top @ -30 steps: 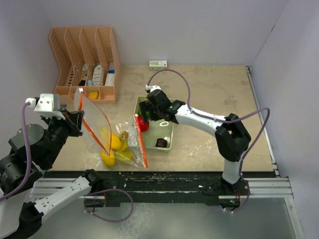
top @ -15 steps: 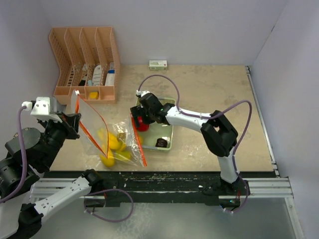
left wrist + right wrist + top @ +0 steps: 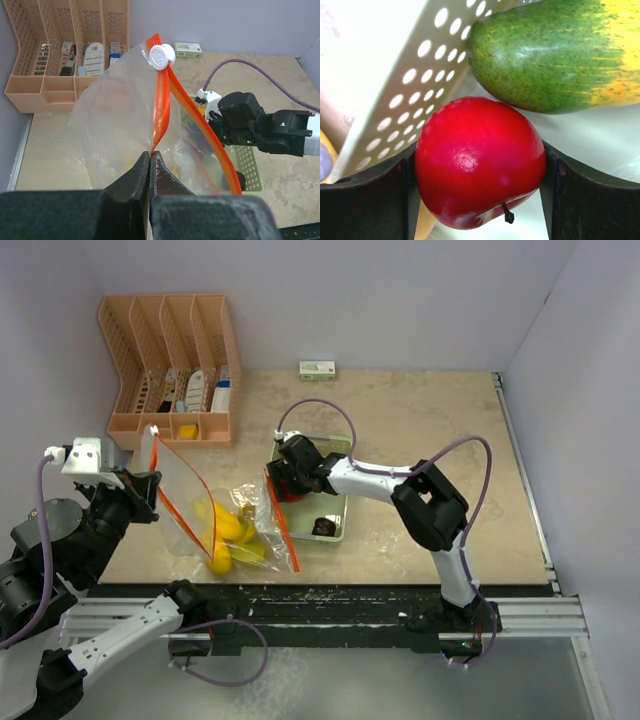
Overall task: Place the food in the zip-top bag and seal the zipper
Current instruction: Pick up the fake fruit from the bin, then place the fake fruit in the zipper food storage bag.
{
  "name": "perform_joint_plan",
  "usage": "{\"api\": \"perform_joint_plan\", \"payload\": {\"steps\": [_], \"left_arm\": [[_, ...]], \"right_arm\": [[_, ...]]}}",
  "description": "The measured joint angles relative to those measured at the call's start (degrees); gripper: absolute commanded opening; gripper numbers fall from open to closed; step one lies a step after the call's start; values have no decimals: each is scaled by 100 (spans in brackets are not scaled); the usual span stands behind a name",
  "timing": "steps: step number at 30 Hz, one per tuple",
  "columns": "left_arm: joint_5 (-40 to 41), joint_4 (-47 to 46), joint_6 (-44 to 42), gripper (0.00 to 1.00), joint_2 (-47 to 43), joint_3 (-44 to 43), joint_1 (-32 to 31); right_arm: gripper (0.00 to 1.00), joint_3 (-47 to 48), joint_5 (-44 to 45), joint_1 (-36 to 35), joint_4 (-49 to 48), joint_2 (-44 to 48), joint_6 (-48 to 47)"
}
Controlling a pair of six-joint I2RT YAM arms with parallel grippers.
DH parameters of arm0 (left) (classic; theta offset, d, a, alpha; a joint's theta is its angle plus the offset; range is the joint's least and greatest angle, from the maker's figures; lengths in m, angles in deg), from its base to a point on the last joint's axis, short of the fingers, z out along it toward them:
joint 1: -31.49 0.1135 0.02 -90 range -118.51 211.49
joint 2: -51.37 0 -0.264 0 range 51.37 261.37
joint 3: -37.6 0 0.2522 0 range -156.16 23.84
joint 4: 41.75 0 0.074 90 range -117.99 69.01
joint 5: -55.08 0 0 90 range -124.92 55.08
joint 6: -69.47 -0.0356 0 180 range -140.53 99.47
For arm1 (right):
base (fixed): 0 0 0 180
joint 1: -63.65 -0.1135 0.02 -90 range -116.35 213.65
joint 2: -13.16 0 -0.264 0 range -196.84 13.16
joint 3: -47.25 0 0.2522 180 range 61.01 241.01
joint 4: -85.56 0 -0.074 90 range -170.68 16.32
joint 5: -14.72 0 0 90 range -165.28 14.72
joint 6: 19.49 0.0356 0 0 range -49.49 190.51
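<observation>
Pinching the zipper (image 3: 159,100) is left pincer (image 3: 150,156); right pincer (image 3: 478,172) grips red apple (image 3: 470,150).

Pretty sure this is a robotics lab test cell: beige tabletop (image 3: 430,430) boxed in by plain pale walls (image 3: 400,300), robot arms (image 3: 385,478) bolted to an aluminium rail (image 3: 530,617) up front.
</observation>
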Motion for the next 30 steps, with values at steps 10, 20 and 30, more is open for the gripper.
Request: {"api": "perform_joint_plan", "payload": {"steps": [10,20,30], "left_arm": [[-116,-199,103,0,20,640,0],[-796,-1290,219,0,970,1464,0],[-1449,-2028,350,0,1672,1663,0]], "right_arm": [[65,-813,306,0,304,1539,-168],[64,-1504,-1873,0,-686,4481,-315],[64,-2057,-3960,-15,-2981,4332,638]]}}
